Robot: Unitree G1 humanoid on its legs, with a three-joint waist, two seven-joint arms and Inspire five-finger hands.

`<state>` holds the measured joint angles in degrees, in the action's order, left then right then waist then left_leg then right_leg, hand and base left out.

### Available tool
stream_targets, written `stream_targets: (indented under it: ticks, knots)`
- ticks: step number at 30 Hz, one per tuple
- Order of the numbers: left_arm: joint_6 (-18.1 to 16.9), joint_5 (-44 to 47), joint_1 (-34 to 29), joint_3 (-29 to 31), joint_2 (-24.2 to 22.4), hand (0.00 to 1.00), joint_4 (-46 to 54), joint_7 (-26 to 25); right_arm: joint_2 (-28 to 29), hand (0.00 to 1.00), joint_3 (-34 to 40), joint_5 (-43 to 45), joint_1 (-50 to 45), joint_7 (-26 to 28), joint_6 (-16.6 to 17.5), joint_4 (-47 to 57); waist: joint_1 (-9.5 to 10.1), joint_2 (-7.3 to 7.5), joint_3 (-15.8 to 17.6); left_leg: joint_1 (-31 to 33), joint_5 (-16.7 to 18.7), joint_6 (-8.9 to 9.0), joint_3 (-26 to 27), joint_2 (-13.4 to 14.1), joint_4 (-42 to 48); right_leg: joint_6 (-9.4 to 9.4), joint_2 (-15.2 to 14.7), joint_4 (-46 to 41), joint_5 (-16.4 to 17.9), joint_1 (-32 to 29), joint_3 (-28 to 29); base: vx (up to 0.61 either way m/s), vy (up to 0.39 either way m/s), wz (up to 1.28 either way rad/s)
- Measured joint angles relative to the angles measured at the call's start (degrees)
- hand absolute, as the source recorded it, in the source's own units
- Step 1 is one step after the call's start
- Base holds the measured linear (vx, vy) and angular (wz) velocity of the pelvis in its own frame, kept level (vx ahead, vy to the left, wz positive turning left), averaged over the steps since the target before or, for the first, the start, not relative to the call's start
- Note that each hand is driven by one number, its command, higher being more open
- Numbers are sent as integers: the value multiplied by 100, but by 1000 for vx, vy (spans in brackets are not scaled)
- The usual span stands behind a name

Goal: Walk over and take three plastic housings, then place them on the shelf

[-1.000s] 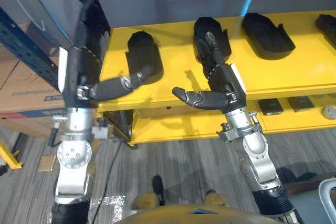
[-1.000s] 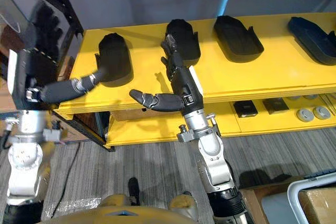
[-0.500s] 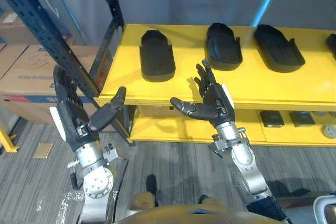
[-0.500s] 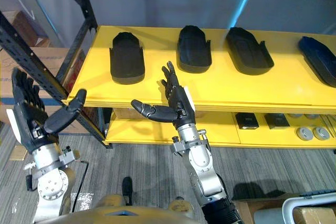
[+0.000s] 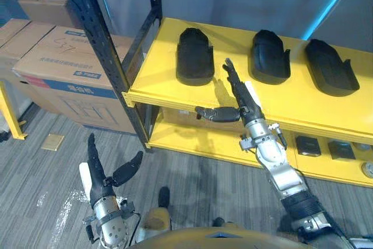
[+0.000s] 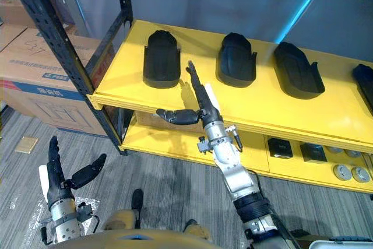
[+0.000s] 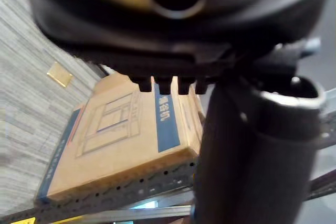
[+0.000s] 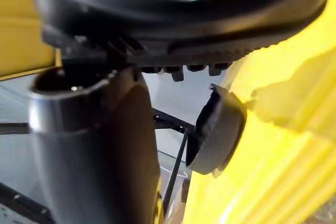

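Four plastic housings on the top yellow shelf (image 5: 163, 80), three black and the fourth dark blue, open sides down, in a row and spaced apart: left housing (image 5: 195, 56), middle housing (image 5: 270, 58), right housing (image 5: 330, 75), and a fourth housing (image 6: 365, 83) cut off at the edge of the right eye view. Neither hand holds one.

Right hand (image 5: 243, 98): raised at the front edge of the top shelf, fingers (image 5: 231, 74) straight and together, thumb stuck out sideways toward the robot's left. Hand wide, empty. Fingertips point at the gap between left and middle housings, near the left one but apart from it. The right wrist view has one housing edge-on (image 8: 218, 129) on the yellow surface past the thumb.

Left hand (image 5: 100, 179): low, down by the grey carpet floor (image 5: 46, 202), well away from the shelf. Fingers straight, thumb spread, empty. Its wrist view looks at a cardboard box (image 7: 121, 135).

Lower yellow shelf (image 5: 192, 144) carries small dark square parts (image 5: 307, 145) and round parts (image 6: 341, 171) toward the robot's right.

Dark blue rack upright (image 5: 99, 45) stands at the shelf's left end, with stacked cardboard boxes (image 5: 64, 80) behind it. Small tan square (image 5: 53, 141) lies on the floor near the boxes.
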<state>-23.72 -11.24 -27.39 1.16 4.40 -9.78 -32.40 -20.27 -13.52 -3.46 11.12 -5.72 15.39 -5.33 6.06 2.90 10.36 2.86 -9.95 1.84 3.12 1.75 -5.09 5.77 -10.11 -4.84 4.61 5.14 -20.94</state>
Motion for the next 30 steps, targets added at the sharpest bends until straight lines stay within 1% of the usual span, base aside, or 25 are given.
stream_targets:
  ticks: [1,4,5,6,7,8,9,10,12,13,15,17,19,20,23,26,28,30]
  knots:
    - [0,23,15,-9,8,100,-96,44,-33,100,21,-198,60,-24,0,-1,10,2,1,8,-1,-2,-19,4,0,0,5,3,0,3,-7,-5,-19,9]
    - [46,256,62,-16,30,100,-704,355,-217,100,20,-1247,399,-186,2,-6,17,11,6,55,-21,2,-58,47,1,-7,20,11,-12,-2,-25,12,-31,4]
    - [165,402,114,-14,80,100,-1160,559,-451,100,-71,-2120,603,-388,2,-48,39,28,21,60,-41,-13,-63,60,3,-16,36,31,-30,2,-25,0,0,0]
    - [213,438,147,-12,102,100,-1334,617,-543,100,-118,-2296,663,-448,-1,-66,50,35,25,59,-44,-16,-63,66,3,-19,42,42,-34,4,-24,10,-32,-2]
    - [382,677,239,2,142,100,-1632,774,-704,100,-189,-2566,765,-522,-15,-75,79,44,36,60,-46,-12,-59,82,3,-31,61,71,-52,1,-21,0,0,0]
    - [446,846,284,28,148,100,-1770,873,-754,100,-226,-2620,823,-541,-31,-75,88,46,45,60,-45,-9,-56,91,3,-34,74,96,-62,-4,-18,-10,-37,-5]
    - [582,1142,356,101,147,100,-1969,999,-820,100,-297,-2750,952,-575,-76,-74,97,55,77,61,-41,3,-46,111,2,-40,95,101,-75,-13,0,-15,-25,-8]
    - [708,1321,408,178,151,100,-2055,1121,-854,100,-357,-2769,1076,-575,-125,-73,100,59,121,62,-42,13,-30,131,2,-46,109,101,-75,-28,25,-28,-35,-13]
    - [965,1591,606,336,246,100,-2305,1577,-911,100,-549,-2760,1482,-512,-258,-73,138,50,281,83,-35,50,42,198,2,-87,136,88,-94,-116,106,-41,-20,-19]
    - [1040,1628,657,351,276,100,-2358,1692,-927,100,-598,-2758,1590,-447,-272,-72,138,41,316,93,-35,50,54,212,2,-94,140,89,-102,-130,121,-48,-14,-19]
    - [1290,1744,812,370,350,100,-2547,2148,-1033,100,-941,-2757,2045,-96,-392,-75,147,14,389,161,-41,51,140,255,14,-107,174,83,-143,-227,221,-12,-16,-17]
    - [1403,1751,935,365,352,100,-2654,2367,-1134,100,-1154,-2757,2356,124,-465,-98,150,-9,492,175,-74,76,161,271,22,-117,217,82,-187,-251,246,12,-26,-10]
    - [1532,1797,1157,302,351,100,-2850,2652,-1154,100,-1355,-2659,2855,366,-611,-363,158,-70,650,183,-110,59,167,285,24,-93,222,64,-224,-290,258,-25,-20,-3]
    - [1538,1806,1191,274,349,100,-2875,2698,-1153,100,-1367,-2626,2956,398,-661,-430,168,-91,684,189,-110,62,168,286,24,-93,223,48,-223,-317,260,-45,-9,-1]
    - [1538,1961,1263,240,352,100,-2909,2865,-1160,100,-1368,-2051,3424,512,-828,-692,168,-185,855,223,-105,75,187,291,25,-102,220,-15,-216,-400,291,-18,-8,-4]
    - [1544,1986,1330,182,353,100,-2941,2946,-1216,100,-1367,-1610,3680,720,-894,-708,169,-275,939,256,-133,55,191,289,29,-93,216,-41,-223,-419,303,6,-4,-2]
    - [1542,1983,1361,153,354,100,-2963,2939,-1222,100,-1369,-1528,3754,859,-942,-709,171,-299,953,254,-141,44,175,290,30,-96,215,-69,-219,-419,287,23,-27,4]
    - [1542,1987,1362,141,346,100,-2963,2909,-1222,100,-1372,-1335,3855,928,-1096,-747,168,-309,971,245,-137,49,144,295,30,-118,218,-114,-201,-416,257,27,-36,5]
